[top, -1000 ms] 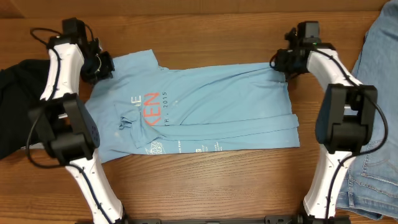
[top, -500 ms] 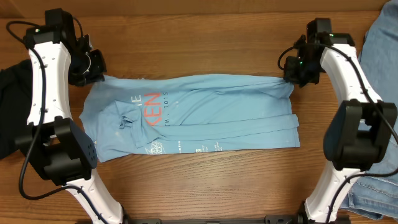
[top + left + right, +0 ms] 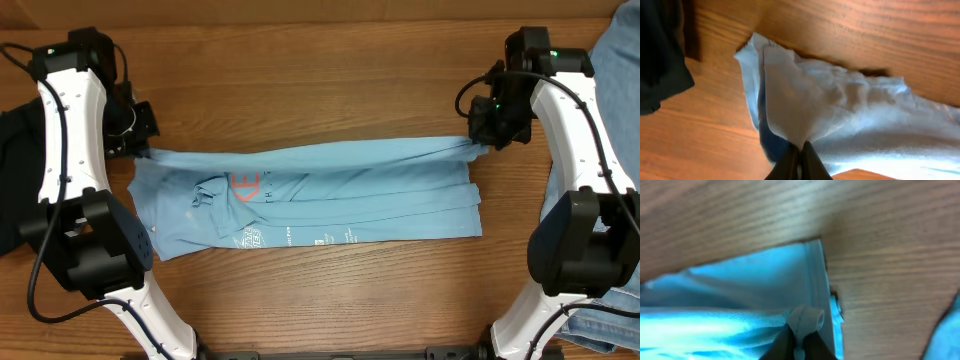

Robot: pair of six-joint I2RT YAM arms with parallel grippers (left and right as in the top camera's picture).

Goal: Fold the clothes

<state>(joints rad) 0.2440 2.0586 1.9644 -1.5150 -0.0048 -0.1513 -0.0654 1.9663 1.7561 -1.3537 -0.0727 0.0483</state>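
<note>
The sky-blue T-shirt (image 3: 330,195) lies across the middle of the table, its coral lettering (image 3: 245,185) partly folded under. My left gripper (image 3: 138,148) is shut on the shirt's far left corner and holds it stretched above the table; the left wrist view shows its fingers (image 3: 799,159) pinching the fabric (image 3: 840,110). My right gripper (image 3: 480,138) is shut on the far right corner; the right wrist view shows a bunched bit of cloth (image 3: 805,320) between its fingers (image 3: 797,342). The far edge is pulled taut between both grippers, over the rest of the shirt.
A black folded garment (image 3: 18,175) lies at the left edge, also in the left wrist view (image 3: 660,50). Faded blue jeans (image 3: 618,70) lie along the right edge. Bare wood table (image 3: 320,60) lies beyond the shirt and in front of it.
Both grippers have moved toward the near side, carrying the shirt's far edge over its body. The visible shirt has become narrower and the lettering is now mostly covered.
</note>
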